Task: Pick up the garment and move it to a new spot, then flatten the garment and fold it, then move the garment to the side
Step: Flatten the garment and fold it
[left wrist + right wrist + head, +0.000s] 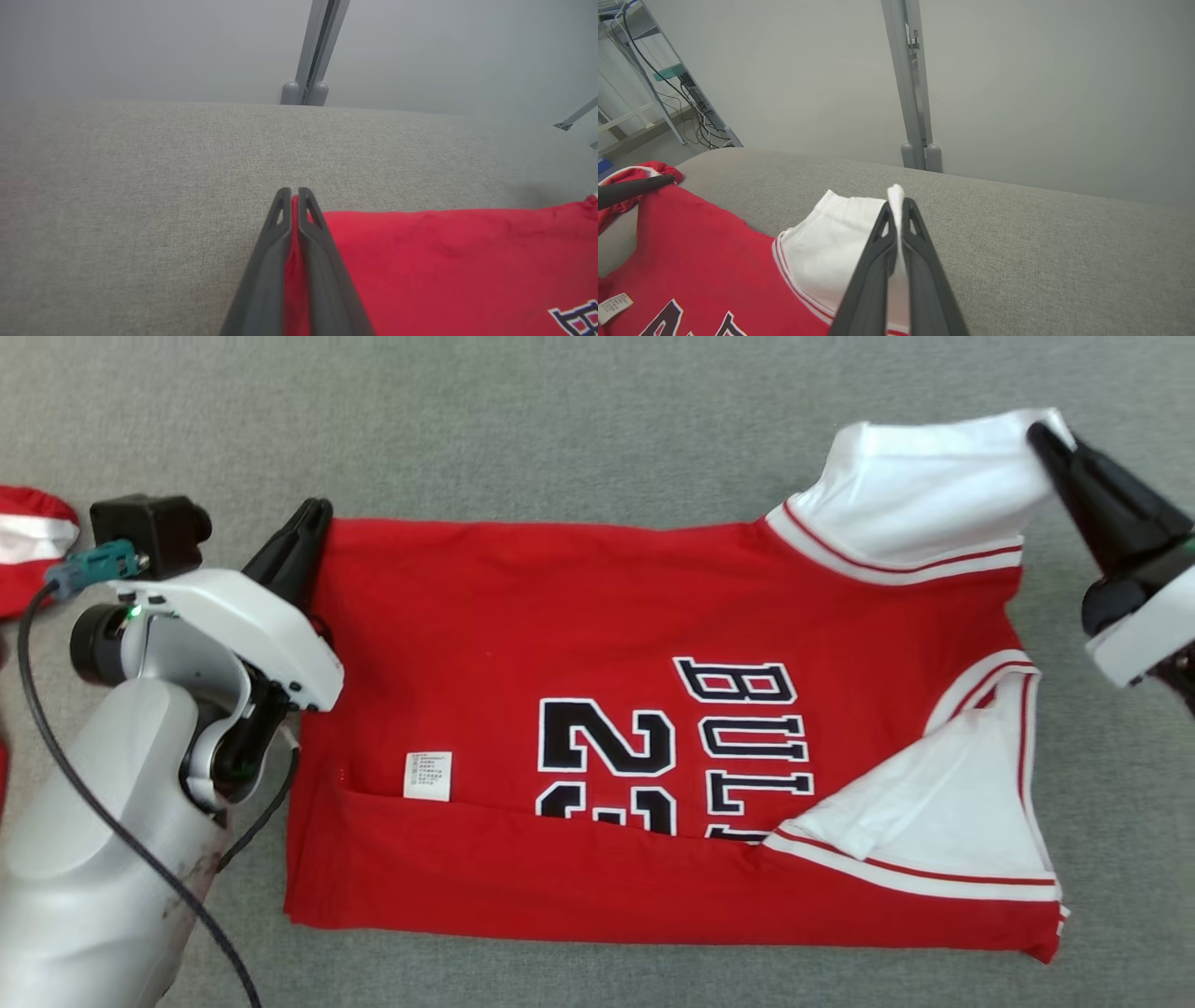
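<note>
The red garment (579, 728) lay spread on the grey surface (560, 429), its near edge folded over the lower part of the printed number (607, 747). The left gripper (317, 513) was clamped on the hem corner, far from the number. The right gripper (1044, 434) was clamped on the tip of the white sleeve (934, 485), beyond the number on the other side. Each pinch took only little cloth. If the arms lifted unevenly, the sleeve tip could probably slip out, or the pull could open the fold beside the number.
</note>
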Motion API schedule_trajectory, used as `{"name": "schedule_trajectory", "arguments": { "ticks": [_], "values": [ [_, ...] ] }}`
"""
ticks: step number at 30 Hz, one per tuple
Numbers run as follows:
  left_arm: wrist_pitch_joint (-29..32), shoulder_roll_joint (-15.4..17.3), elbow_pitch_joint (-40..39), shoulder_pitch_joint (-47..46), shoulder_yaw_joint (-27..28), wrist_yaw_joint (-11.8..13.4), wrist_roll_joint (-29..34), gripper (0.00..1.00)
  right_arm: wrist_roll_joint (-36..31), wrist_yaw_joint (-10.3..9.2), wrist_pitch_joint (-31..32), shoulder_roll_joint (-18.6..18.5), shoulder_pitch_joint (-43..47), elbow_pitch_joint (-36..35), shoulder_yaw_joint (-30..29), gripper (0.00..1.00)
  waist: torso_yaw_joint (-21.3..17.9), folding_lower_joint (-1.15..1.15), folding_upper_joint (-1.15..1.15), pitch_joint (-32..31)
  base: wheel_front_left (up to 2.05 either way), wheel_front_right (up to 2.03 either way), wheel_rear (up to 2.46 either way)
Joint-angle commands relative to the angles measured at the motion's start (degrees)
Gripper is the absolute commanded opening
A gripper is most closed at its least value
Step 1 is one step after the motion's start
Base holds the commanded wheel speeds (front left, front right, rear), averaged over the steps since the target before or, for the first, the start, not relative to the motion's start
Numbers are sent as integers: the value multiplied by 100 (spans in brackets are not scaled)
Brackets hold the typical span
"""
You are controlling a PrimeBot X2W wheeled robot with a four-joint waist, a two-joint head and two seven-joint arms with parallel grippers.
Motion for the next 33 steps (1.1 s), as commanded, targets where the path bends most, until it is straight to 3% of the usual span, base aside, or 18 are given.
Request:
{"name": "schedule_trajectory", "arguments": {
  "ticks": [1, 16, 33],
  "values": [
    [29, 113, -179, 153, 41, 67, -32, 0, -50, -2, -67, -55, 130, -103, 8, 0, -118, 0, 0, -125, 0, 0, 0],
    [134, 704, -2294, 1770, 347, 822, -266, 0, -118, -2, -68, -435, 1614, -1436, -336, 0, -168, 0, 0, -387, 0, 0, 0],
    [-39, 667, -2475, 3224, 796, 1039, -1081, 0, -271, -2, 236, 240, 4080, -1766, -1421, 0, -343, 0, 0, -552, 0, 0, 0]
  ]
}}
